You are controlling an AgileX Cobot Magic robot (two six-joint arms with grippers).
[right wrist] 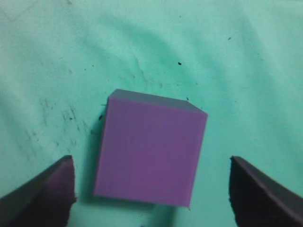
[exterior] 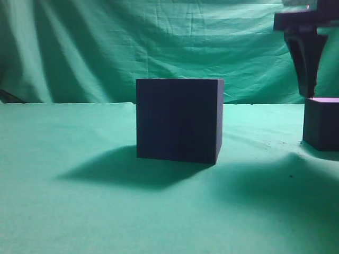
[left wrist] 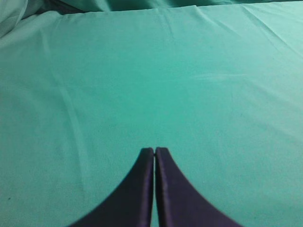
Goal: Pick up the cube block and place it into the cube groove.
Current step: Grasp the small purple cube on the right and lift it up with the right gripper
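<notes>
At lower centre of the right wrist frame, the cube (right wrist: 149, 153) sat between spread right fingers (right wrist: 45, 189), untouched; left fingers (left wrist: 144, 189) pressed together

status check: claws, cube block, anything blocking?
Right claw open, straddling cube block from above, no contact visible. Left claw shut, idle over cloth. Cube groove stands apart, mid-table. Nothing in the way.

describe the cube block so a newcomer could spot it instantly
On the green cloth, look past the large dark box at centre to the far right edge. The cube block sits under the open right gripper; it is smaller, with a lighter purple top.
</notes>
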